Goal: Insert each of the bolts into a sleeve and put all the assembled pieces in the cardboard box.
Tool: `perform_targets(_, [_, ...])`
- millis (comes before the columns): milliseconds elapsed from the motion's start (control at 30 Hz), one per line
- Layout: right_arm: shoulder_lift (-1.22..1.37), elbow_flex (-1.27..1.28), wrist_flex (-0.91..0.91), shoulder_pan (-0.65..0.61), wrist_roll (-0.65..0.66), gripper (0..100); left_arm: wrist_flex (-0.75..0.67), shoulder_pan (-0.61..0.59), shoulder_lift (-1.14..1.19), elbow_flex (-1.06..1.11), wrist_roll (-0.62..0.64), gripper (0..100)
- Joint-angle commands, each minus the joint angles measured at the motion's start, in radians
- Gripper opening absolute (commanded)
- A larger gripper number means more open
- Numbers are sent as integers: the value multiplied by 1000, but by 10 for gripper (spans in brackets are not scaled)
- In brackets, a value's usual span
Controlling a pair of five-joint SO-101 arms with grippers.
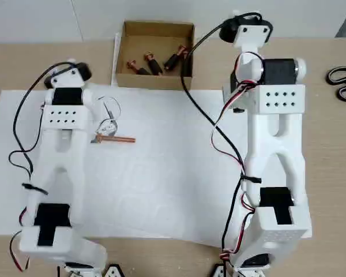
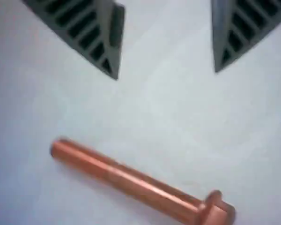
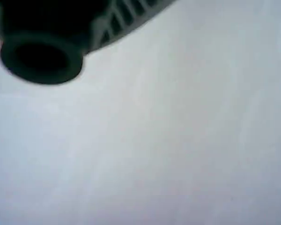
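Left jaws spread beside bolt [image 2: 131,180] (flat, long axis left-right).

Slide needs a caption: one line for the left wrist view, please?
Open left gripper above a copper bolt lying on white paper.

A copper bolt [image 1: 116,139] lies on the white sheet [image 1: 161,190] toward the left edge of the bench [image 1: 328,173], just beside the left arm [image 1: 60,150]; the cardboard box [image 1: 153,82] at the far edge holds four assembled pieces [image 1: 154,63]; scissors [image 1: 345,82] rest near the right edge.
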Motion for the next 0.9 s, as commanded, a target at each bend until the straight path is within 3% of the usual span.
perform_targets(0, [-68, -5, 19, -7, 9, 3, -54, 8, 51, -1, 147, 126])
perform_targets(200, [-70, -2, 19, -7, 9, 3, -155, 8, 216, -31, 293, 126])
perform_targets(400, [-70, -2, 19, -7, 9, 3, -157, 5, 293, -102, 376, 126])
perform_targets(733, [-70, -2, 19, -7, 9, 3, -147, 8, 292, -107, 396, 126])
perform_targets(867, [-70, -2, 19, -7, 9, 3, -63, 12, 227, -168, 396, 126])
